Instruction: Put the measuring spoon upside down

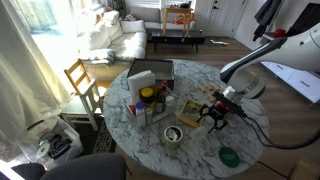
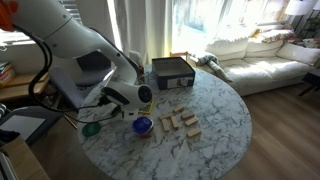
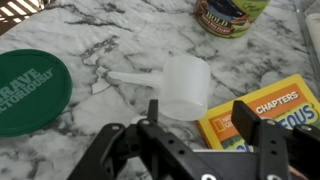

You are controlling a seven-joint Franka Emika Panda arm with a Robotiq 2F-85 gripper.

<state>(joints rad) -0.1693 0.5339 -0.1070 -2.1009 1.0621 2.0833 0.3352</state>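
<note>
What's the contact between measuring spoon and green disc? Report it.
Apart. Wrist view: bare marble separates the green disc from the measuring spoon handle.

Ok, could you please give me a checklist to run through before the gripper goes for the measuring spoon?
1. Gripper open and empty: ok.
2. Measuring spoon lying free on the marble table, not gripped: ok.
3. Spoon bowl ahead of the gap between the fingers: ok.
4. Green disc apart from the spoon's handle: ok.
5. Yellow card clear of the closing fingers: not ok, it lies right beside the bowl.
6. Which way the bowl opens: cannot tell.
</note>
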